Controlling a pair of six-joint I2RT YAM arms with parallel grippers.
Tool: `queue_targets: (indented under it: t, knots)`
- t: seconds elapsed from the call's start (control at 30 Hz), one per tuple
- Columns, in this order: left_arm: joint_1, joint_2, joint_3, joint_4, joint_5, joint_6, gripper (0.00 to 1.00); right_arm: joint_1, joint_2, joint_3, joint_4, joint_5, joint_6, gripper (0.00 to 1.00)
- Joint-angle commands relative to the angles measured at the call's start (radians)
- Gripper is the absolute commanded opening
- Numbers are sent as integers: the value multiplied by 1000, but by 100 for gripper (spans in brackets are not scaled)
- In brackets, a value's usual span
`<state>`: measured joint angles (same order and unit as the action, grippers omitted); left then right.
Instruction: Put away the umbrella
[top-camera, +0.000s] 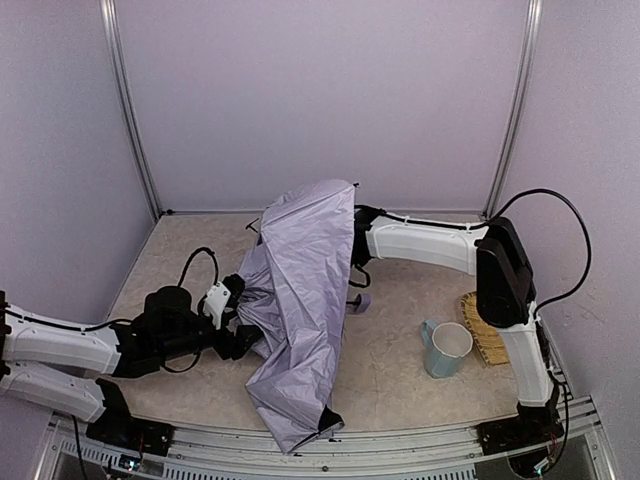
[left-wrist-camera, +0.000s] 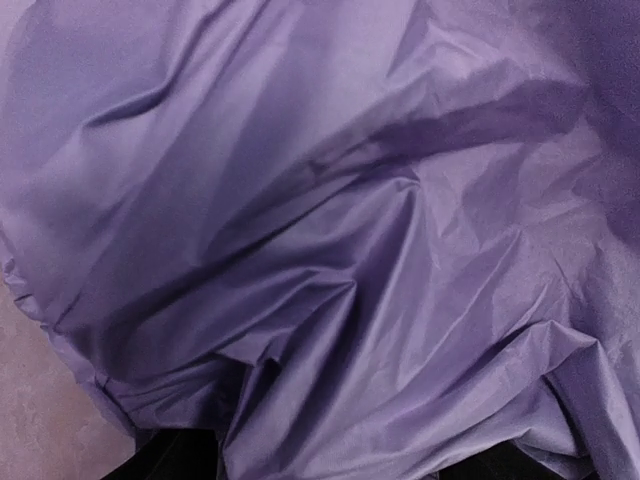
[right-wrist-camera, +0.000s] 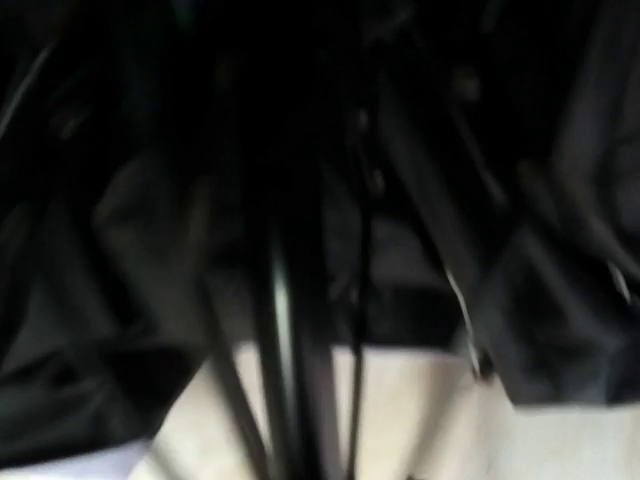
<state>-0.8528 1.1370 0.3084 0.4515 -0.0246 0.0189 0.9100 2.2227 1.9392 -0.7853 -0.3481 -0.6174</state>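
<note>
The umbrella (top-camera: 300, 300) stands half collapsed in the middle of the table, its pale lavender fabric draped from a peak at the back down to the front edge. Its small handle knob (top-camera: 360, 301) pokes out on the right side. My left gripper (top-camera: 243, 312) is pressed into the fabric's left side. In the left wrist view its dark fingers (left-wrist-camera: 165, 462) sit far apart with bunched fabric (left-wrist-camera: 330, 300) between them. My right arm (top-camera: 420, 243) reaches in behind the canopy, where its fingers are hidden. The right wrist view is blurred and shows black lining (right-wrist-camera: 100, 300) and the thin shaft (right-wrist-camera: 300, 350).
A pale green mug (top-camera: 446, 349) stands at the right front, with a woven basket (top-camera: 486, 330) just behind it near the right arm's base. Frame posts and walls close in the table (top-camera: 400, 390) on three sides.
</note>
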Motion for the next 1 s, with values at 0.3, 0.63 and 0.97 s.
queue_targets:
  t: [0.3,0.63,0.97]
  knots:
    - [-29,-287,53,127,46,-33,79,5,-16,-77,167,17,142,55]
    - [-83,-92,383,-138,150,174,91,48,20,-12,107,104,108,54]
    - [-35,-68,319,-147,31,101,73,48,-52,-58,93,73,165,54]
